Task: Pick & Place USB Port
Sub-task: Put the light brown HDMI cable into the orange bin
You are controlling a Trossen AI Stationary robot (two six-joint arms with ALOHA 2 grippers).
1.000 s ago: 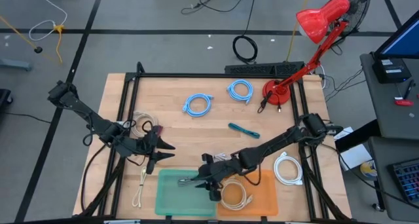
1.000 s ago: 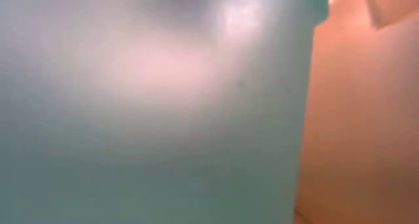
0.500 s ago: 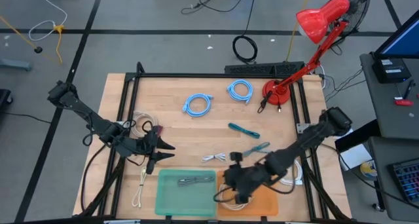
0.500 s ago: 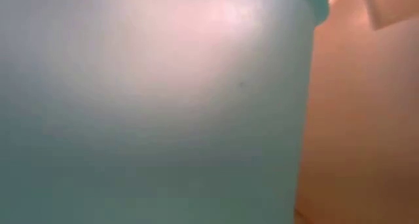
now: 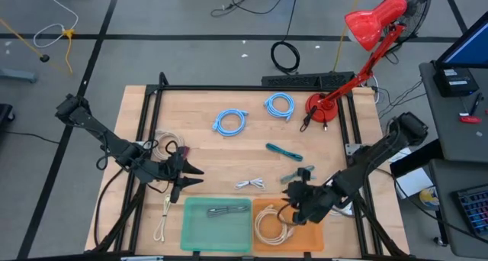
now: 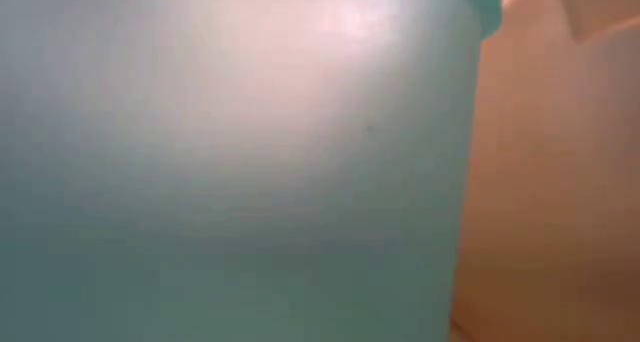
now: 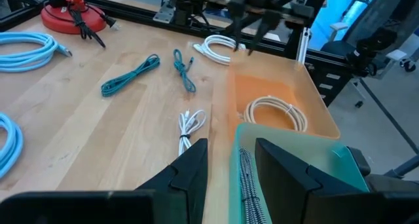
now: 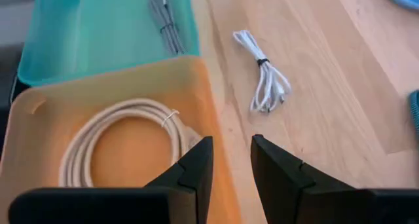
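Note:
A thin grey USB cable (image 5: 227,210) lies bundled on the floor of the green bin (image 5: 188,229), seen also in the right wrist view (image 8: 163,18). A small white cable (image 5: 250,185) lies flat on the wood just beyond the bins. My right gripper (image 5: 290,201) is open and empty, hovering at the far rim of the orange bin (image 8: 39,112). My left gripper (image 5: 189,182) waits open over the table, left of the green bin. The low view shows only the bin walls (image 6: 230,162).
A cream cable coil (image 5: 271,227) lies in the orange bin. Two teal cables (image 5: 284,151) and two blue coils (image 5: 230,121) lie farther back. A red lamp base (image 5: 320,108) stands at the far right, a white coil (image 7: 216,47) near the right rail, and a cream cable (image 5: 164,219) near left.
My right gripper has moved from above the green bin toward the table's right edge, passing over the orange bin to the middle of its far rim. The grey cable has stayed behind, lying in the green bin. The left arm has kept still.

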